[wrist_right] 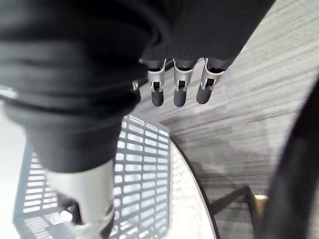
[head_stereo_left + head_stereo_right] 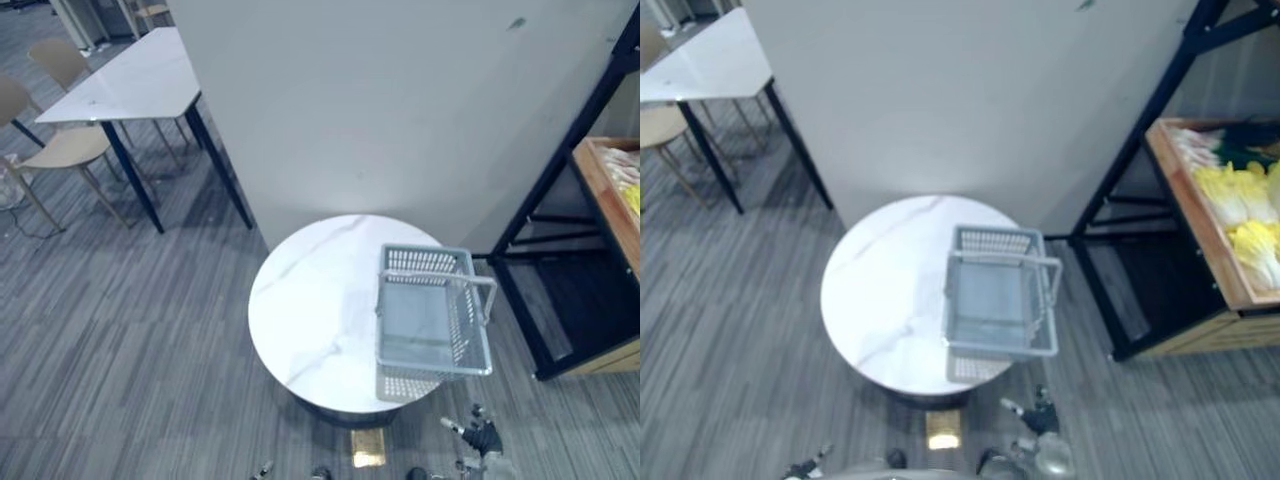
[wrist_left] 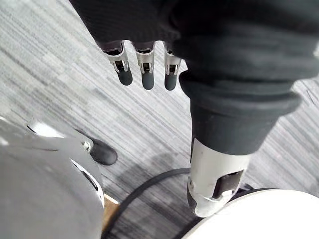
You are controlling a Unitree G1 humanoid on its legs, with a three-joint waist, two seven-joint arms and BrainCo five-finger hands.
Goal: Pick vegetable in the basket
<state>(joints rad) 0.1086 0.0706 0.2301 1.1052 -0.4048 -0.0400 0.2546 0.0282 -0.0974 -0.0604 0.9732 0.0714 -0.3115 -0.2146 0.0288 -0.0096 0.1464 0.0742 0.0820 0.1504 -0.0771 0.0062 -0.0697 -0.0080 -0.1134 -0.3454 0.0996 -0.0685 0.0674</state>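
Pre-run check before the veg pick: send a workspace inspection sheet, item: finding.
Surface: round white table, carrying just the basket.
Job's things: grey basket on the table's right part, handle up, nothing in it; vegetables in a crate on the shelf to the right.
Clutter: nothing seen.
Robot hands: left robot hand over the floor, fingers straight, holding nothing; right robot hand by the table's near edge close to the basket, fingers straight, holding nothing.
Cables: thin cable on the floor by the chairs at far left.
Surroundings: white panel behind the table; second table and chairs at far left.
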